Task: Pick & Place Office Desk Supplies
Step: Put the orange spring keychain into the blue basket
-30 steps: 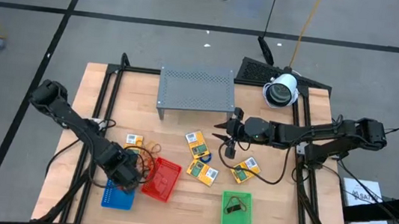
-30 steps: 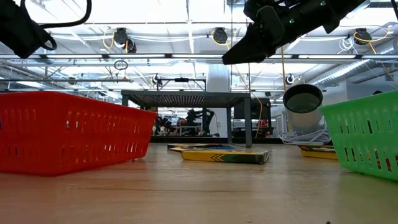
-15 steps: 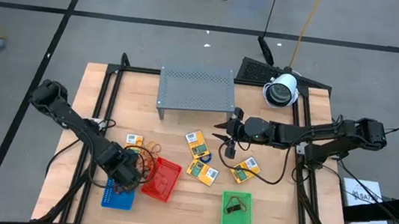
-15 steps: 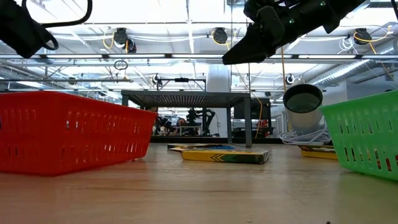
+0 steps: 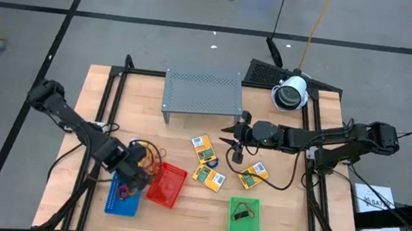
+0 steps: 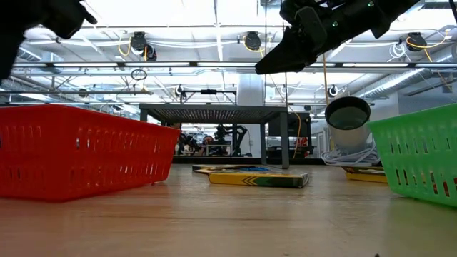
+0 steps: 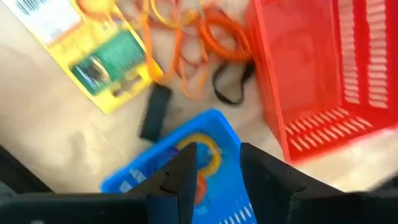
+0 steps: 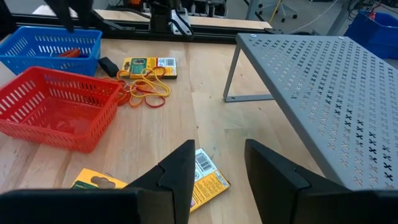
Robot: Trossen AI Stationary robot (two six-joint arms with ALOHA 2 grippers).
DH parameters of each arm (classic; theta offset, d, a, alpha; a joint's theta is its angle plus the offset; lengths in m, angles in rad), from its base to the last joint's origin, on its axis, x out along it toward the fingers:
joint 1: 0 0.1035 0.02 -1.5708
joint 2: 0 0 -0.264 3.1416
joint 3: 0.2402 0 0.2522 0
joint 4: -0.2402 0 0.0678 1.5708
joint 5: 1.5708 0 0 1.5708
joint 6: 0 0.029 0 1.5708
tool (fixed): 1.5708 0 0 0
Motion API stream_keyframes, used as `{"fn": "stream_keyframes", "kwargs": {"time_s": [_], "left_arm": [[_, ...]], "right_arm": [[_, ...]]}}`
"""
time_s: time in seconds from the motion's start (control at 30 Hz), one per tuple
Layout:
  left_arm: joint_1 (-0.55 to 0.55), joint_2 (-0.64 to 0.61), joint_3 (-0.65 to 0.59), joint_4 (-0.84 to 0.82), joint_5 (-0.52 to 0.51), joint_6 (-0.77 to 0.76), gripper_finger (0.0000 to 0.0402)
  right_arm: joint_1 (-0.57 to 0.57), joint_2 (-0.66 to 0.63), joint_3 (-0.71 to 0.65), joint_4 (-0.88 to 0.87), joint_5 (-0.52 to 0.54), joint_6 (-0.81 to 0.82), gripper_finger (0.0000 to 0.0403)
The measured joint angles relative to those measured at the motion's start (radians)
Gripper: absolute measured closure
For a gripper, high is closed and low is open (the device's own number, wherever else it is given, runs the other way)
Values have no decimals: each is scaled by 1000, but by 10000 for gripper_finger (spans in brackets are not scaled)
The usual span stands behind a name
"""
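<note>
My left gripper (image 7: 217, 177) points down, open, just above the blue tray (image 5: 122, 199). Orange and red rubber-band loops (image 7: 205, 158) lie in that tray, below the gap between the fingers, and nothing is between them. More orange bands (image 7: 199, 31), a black loop (image 7: 233, 84), a small dark item (image 7: 155, 112) and a yellow packet (image 7: 99, 50) lie on the wood beside the tray. Several yellow packets (image 5: 208, 166) lie mid-table. My right gripper (image 5: 232, 142) hangs open and still above them, holding nothing.
The red tray (image 5: 167, 185) stands right beside the blue one. The green tray (image 5: 245, 219), with a dark clip in it, is near the front edge. A grey perforated rack (image 5: 202, 92) stands at the back, with a white round device (image 5: 290, 92) at the back right.
My left gripper has risen and drawn a little toward the far edge, off the blue tray. A red-orange band now shows in that tray, where the gripper had covered it. My right arm has kept still.
</note>
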Motion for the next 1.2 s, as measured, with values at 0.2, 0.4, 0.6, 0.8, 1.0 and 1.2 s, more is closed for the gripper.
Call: {"fn": "stream_keyframes", "kwargs": {"time_s": [0.2, 0.4, 0.6, 0.8, 1.0, 1.2], "left_arm": [[76, 0, 0, -8, -1, 126, 270], [178, 0, 0, -4, 31, 295, 270], [245, 0, -1, 65, 115, 399, 270], [266, 0, -2, 70, 59, 337, 270], [273, 13, -31, 90, 14, 234, 270], [291, 12, -88, 92, -7, 105, 270]], "right_arm": [[0, 0, 0, 0, 0, 0, 271], [0, 0, 0, 3, -2, 26, 271], [0, 0, 0, -1, -2, 56, 271], [-6, 0, 0, 0, -2, 45, 271], [-22, 0, 0, 5, 0, 32, 271], [-23, 0, -14, 20, 0, -9, 271]]}}
